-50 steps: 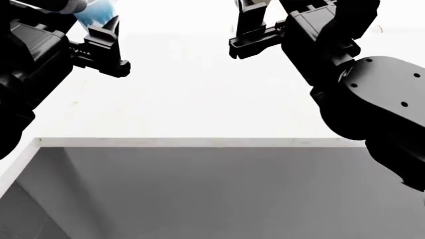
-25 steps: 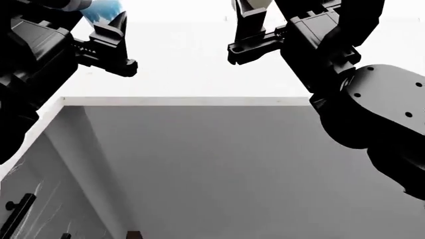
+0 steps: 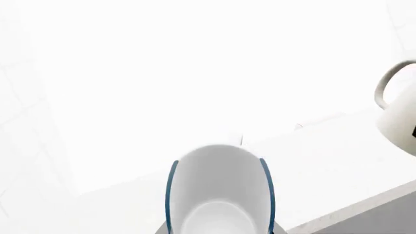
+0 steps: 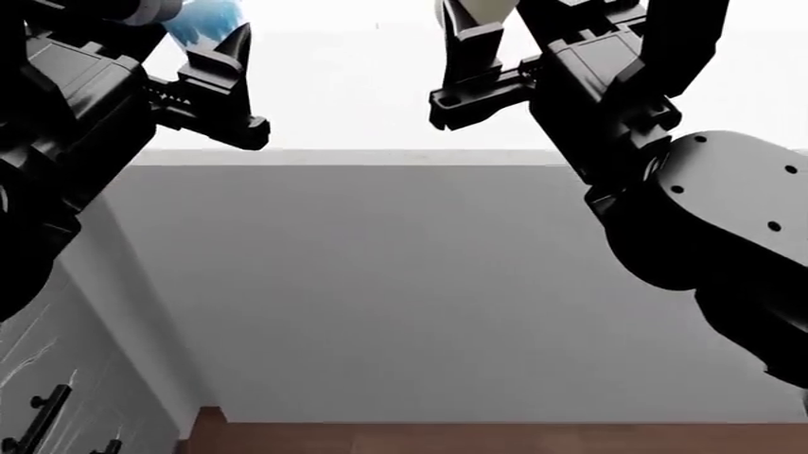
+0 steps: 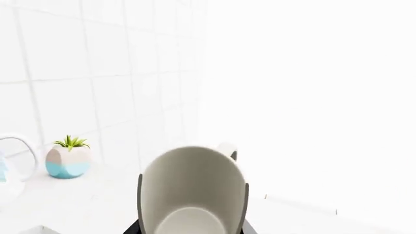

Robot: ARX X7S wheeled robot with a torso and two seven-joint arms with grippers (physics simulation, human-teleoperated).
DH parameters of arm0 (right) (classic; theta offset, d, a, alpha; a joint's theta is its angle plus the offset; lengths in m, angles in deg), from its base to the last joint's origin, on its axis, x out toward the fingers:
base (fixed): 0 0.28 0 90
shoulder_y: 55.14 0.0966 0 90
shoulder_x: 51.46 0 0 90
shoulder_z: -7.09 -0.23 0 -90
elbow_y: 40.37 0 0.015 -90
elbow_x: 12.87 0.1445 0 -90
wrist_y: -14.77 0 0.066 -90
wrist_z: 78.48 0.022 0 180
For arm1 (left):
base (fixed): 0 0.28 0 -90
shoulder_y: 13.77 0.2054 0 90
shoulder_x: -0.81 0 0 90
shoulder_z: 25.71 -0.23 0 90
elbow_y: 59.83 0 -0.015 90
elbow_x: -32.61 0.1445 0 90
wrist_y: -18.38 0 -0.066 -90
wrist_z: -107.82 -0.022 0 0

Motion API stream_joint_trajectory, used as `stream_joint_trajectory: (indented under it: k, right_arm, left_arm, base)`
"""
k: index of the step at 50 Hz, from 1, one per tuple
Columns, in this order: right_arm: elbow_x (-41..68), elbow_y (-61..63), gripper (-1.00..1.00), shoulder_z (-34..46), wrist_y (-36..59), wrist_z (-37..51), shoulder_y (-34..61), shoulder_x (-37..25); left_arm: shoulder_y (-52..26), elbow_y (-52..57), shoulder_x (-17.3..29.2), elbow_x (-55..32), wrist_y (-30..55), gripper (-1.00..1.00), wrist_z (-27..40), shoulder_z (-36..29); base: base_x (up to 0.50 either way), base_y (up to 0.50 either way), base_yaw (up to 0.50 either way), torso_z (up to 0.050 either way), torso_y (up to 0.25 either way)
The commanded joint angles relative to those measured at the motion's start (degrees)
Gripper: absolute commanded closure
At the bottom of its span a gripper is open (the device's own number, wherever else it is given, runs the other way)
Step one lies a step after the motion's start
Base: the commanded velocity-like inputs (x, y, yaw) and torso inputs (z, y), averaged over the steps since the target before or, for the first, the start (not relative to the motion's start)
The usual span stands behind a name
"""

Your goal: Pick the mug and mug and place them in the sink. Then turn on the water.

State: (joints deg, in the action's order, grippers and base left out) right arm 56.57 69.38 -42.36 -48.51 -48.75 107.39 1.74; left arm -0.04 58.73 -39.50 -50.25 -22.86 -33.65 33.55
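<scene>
The left tool (image 4: 208,52) pinches the blue-patterned mug (image 3: 219,192), held up in the air above the white tabletop (image 3: 338,161) near its front edge. The right tool (image 4: 486,52) pinches the cream mug (image 5: 193,192), likewise raised. A small potted plant (image 5: 68,158) stands at the tabletop's back edge by the tiled wall (image 5: 97,73).

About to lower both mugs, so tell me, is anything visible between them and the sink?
The sink shows in no current view, so that path can't be judged. The blue-patterned white mug sits in the left pincer, the plain cream mug in the right pincer, both raised above the white countertop.
</scene>
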Motion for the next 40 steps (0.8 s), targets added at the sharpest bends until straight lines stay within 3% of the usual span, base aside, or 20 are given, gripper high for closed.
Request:
stream_joint_trajectory:
  k: [1,10,40]
  right_arm:
    - [-1.7,0.1,1.00,-0.4,0.1,-0.7,0.2,0.1]
    - [-5.0,0.3,1.00,1.7,1.5,-1.1,1.2,0.1]
    - [-7.4,1.6,1.00,2.1,-0.4,-2.8,0.8,0.4]
  left_arm:
    - [0.0,0.1,0.1,-0.3,-0.5,1.00,0.5,0.4]
    - [0.2,0.1,0.1,-0.3,-0.7,1.00,0.4,0.4]
    - [-0.1,0.7,0.7,-0.9,-0.6,1.00,1.2,0.8]
  base:
    - [-0.30,-0.48,0.00,0.000,0.000]
    - [-0.32,-0.36,0.00,0.000,0.000]
    - [-0.16,-0.01,0.50,0.000,0.000]
